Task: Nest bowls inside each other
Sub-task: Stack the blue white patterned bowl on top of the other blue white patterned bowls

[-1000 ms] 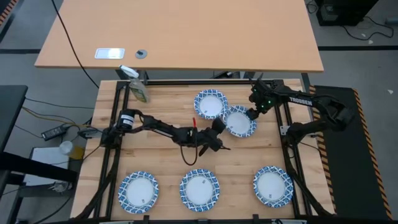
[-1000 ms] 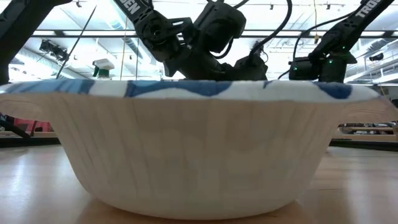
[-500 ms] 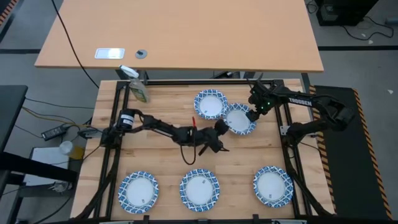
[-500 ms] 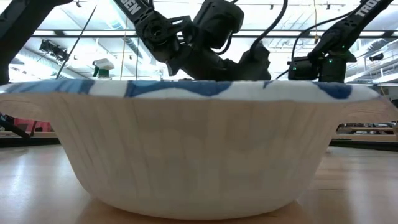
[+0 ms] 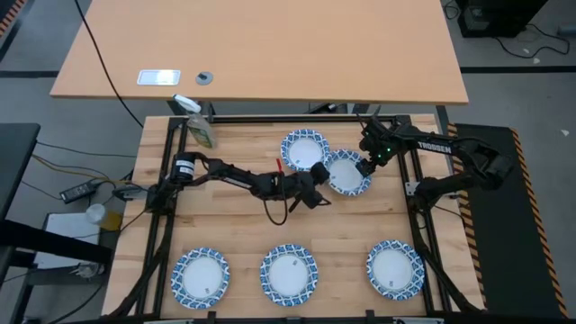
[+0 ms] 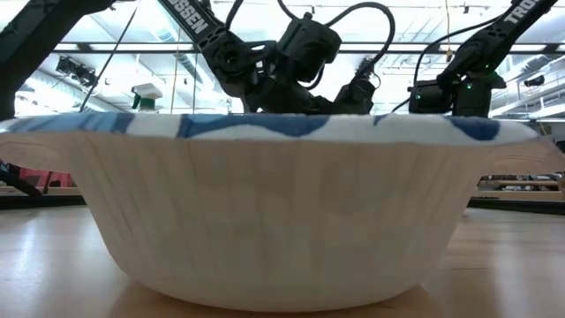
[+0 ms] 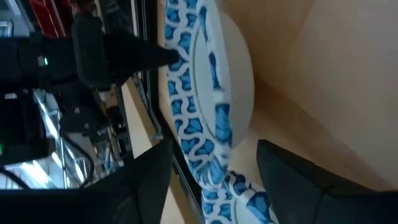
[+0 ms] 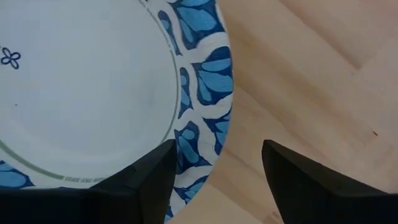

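Two bowls lie at the far middle of the table: one bowl [image 5: 304, 149] and, to its right, a second bowl [image 5: 346, 173], their blue rims meeting. My left gripper [image 5: 322, 186] is open at the second bowl's left rim [image 7: 208, 168], with one finger on each side of it. My right gripper [image 5: 366, 166] points down, open, at the same bowl's right rim [image 8: 208, 124], one finger over the white inside and one over the wood. Three more bowls sit along the near edge [image 5: 200, 276], [image 5: 289, 273], [image 5: 395, 269].
The near middle bowl [image 6: 282, 212] fills the low view and hides the table behind it. A small green-and-white bottle [image 5: 202, 130] lies at the far left corner. Black frame posts [image 5: 416, 193] line the table's sides. Bare wood lies between the two rows of bowls.
My left gripper has moved a little toward the far edge, closer to the second bowl's left rim, and its wrist has rolled. The bowls lie where they were.
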You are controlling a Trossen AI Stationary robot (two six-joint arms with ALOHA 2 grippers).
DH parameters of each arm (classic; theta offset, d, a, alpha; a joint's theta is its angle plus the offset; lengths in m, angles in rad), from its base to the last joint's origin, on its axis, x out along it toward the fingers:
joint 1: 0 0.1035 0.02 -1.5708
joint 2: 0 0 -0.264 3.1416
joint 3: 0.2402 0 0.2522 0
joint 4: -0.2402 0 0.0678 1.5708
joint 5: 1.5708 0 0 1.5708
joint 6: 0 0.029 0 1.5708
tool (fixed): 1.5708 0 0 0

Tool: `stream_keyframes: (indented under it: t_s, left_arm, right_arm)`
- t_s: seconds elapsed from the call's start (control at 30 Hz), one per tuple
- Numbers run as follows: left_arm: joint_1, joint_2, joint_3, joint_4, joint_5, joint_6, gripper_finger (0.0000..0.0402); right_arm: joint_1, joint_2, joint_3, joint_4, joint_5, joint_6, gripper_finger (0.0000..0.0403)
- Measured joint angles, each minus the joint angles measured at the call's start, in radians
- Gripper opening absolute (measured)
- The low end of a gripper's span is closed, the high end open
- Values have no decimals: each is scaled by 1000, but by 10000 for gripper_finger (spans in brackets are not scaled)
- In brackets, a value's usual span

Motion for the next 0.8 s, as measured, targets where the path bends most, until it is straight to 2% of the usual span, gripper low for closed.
stream_keyframes:
  t_s: [0.13, 0.37, 0.57, 0.7, 0.8]
  left_arm:
    - [1, 0, 0, 0, 41, 16, 202]
    - [12, 0, 0, -8, 43, -1, 159]
    - [5, 0, 0, -12, 32, -31, 157]
    - [11, 0, 1, -17, 70, -22, 164]
    - [23, 0, 1, -34, 87, -18, 166]
  right_arm:
    - [0, 0, 17, -9, 0, -6, 224]
    - [19, 0, 62, -49, 27, -33, 209]
    - [33, 0, 62, -63, 41, -12, 208]
    - [19, 0, 62, -61, 42, -22, 208]
    - [0, 0, 54, -51, 0, -33, 208]
